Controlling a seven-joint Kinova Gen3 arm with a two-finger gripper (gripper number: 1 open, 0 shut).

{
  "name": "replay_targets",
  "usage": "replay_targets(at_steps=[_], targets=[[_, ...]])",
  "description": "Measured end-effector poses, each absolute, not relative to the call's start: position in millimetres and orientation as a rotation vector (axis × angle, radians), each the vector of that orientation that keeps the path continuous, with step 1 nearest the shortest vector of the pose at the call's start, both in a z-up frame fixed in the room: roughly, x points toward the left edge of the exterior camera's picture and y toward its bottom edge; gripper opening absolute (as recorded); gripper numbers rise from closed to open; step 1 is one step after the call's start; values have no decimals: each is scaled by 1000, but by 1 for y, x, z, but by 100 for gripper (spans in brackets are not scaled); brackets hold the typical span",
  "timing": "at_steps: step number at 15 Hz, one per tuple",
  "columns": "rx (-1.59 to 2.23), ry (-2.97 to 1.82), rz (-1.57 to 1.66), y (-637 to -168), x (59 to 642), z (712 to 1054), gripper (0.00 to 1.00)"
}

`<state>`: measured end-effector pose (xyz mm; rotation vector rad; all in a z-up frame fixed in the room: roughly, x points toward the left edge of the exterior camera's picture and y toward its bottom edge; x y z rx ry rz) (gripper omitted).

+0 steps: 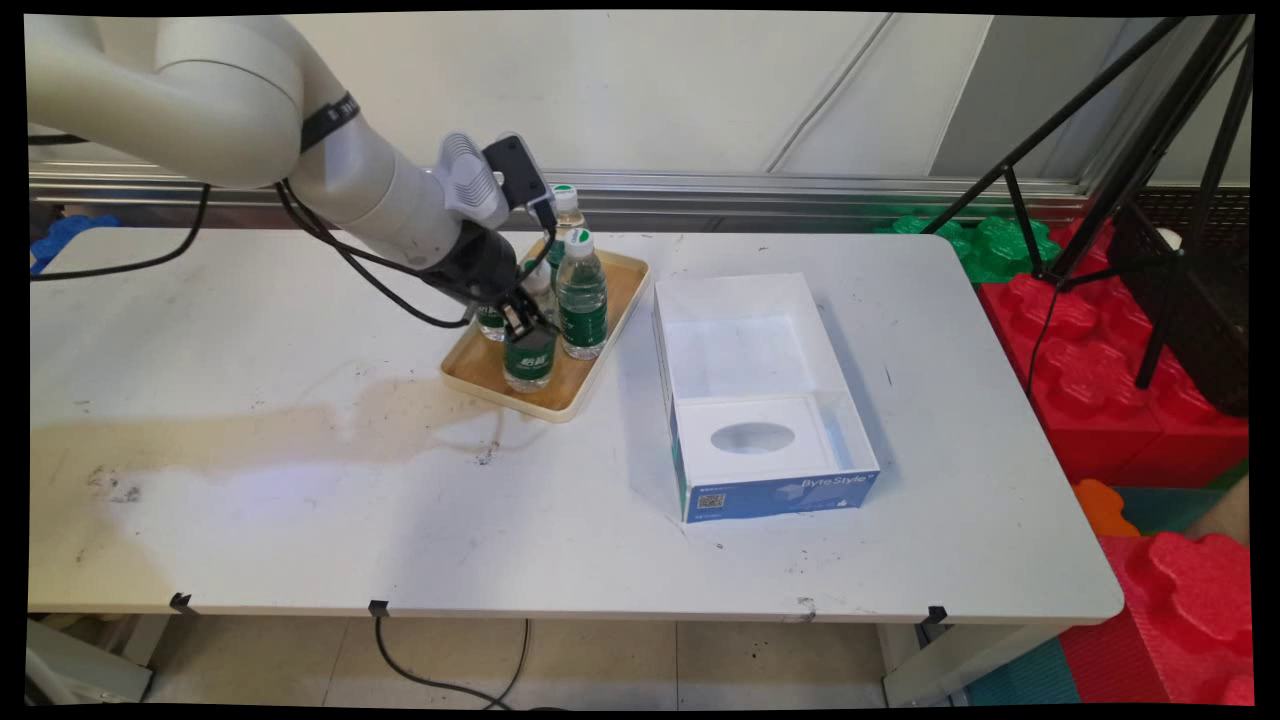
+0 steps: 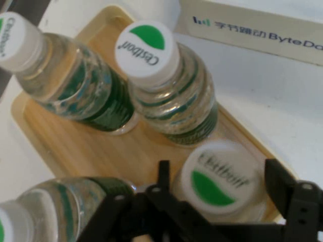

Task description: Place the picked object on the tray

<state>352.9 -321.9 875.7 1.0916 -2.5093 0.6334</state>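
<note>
- Pincer (image 2: 214, 171), black, two-fingered: reaches down from the upper left of the main view to the near end of the tray; the fingers (image 2: 282, 184) stand wide on either side of a bottle's cap, and whether they touch it cannot be told.
- Clear plastic water bottle with green label and white cap (image 1: 529, 358): upright at the tray's near end, left of centre in the main view; its cap lies between the fingers in the hand view.
- Three further clear green-labelled water bottles: one (image 1: 582, 295) just beside the first, one (image 1: 566, 215) at the tray's far end, one (image 1: 490, 320) largely hidden by the arm.
- Shallow tan wooden tray with rounded corners (image 1: 600, 350): on the counter, carrying all four bottles.
- Open white cardboard box with blue "ByteStyle" front (image 1: 775, 492): right of the tray, apart from it.
- White counter (image 1: 300, 500): stained brown to the left of the tray.
</note>
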Motion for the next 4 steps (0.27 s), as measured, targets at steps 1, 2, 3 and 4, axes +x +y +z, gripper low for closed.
replay_targets(at_steps=[1, 2, 3, 4], targets=[[1080, -2517, 629, -323, 353, 875, 100], [1069, -2523, 625, -324, 354, 874, 100], [1057, -2530, 620, -325, 354, 873, 100], [1056, -2534, 619, -320, 362, 872, 100]])
